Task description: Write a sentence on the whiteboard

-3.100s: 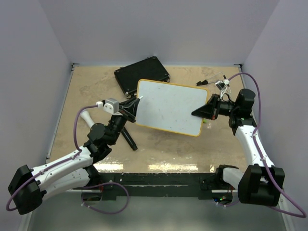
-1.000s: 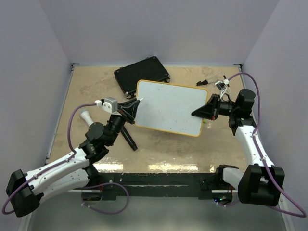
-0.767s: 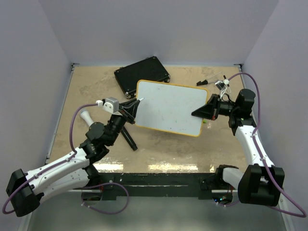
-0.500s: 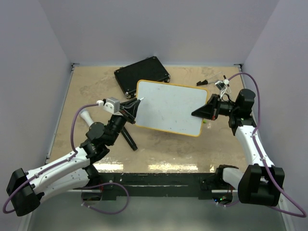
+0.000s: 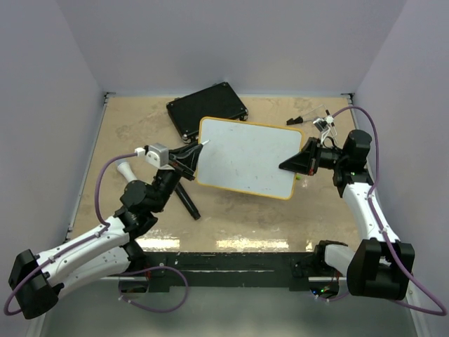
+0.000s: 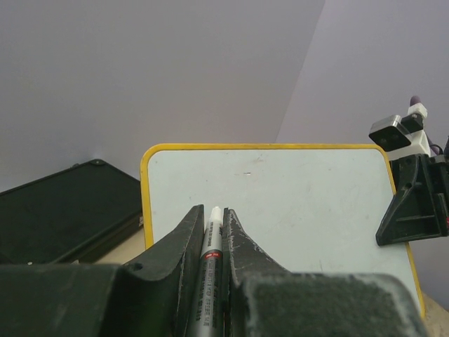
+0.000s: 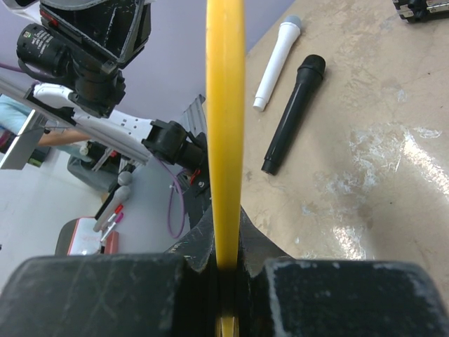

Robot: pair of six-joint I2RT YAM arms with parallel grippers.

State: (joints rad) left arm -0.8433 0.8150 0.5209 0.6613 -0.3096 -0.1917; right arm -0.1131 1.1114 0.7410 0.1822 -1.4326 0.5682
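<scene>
Whiteboard [image 5: 245, 158] sits tilted above the bench [image 5: 140, 126], its long axis running across between the two arms. The right fingers [image 5: 298, 162] pinch the yellow rim [image 7: 224, 126] at the middle of the right edge. The left fingers [image 6: 179, 246] are pressed on a marker [image 6: 212, 242] whose axis points straight at the white face. Its tip sits just inside the left rim, so the left arm is the one placed to write. I cannot tell whether the tip touches. No sentence reads on the face, only faint specks. Open white runs from the tip rightward to the right fingers, judged room for a full line. The case [image 5: 207, 109] lies flat behind the far left corner, likely clear of the stroke.
</scene>
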